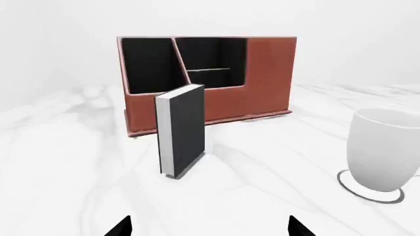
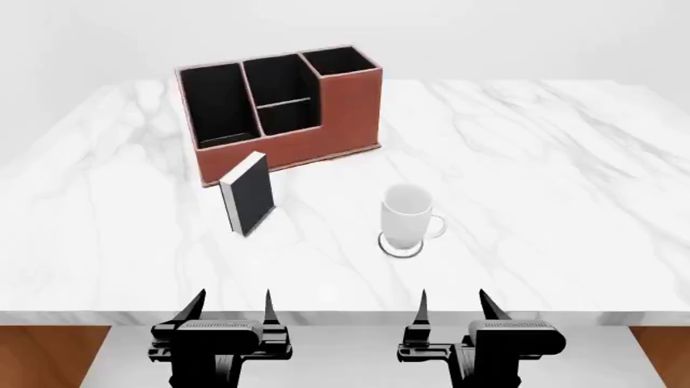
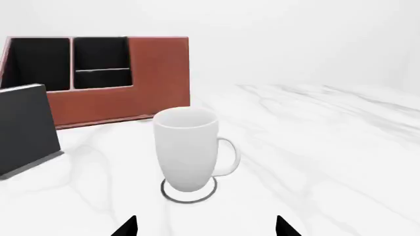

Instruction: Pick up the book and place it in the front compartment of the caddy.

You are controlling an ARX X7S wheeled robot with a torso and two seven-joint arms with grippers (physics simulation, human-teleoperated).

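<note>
We saw the book (image 2: pixel 247 194) upright before the caddy (image 2: pixel 342 97). Our left gripper (image 2: pixel 229 304) and right gripper (image 2: pixel 453 304) hung released, grasping nothing.

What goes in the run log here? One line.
book: upright, ungrasped | caddy: behind book | left gripper: open | right gripper: open

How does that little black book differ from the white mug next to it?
The book is black with white page edges; the mug is all white. The book is a thin flat slab; the mug is round and hollow with a handle. The book stands closer to the caddy; the mug sits on a ring-shaped coaster. Both stand upright on the marble table, similar in height.
</note>
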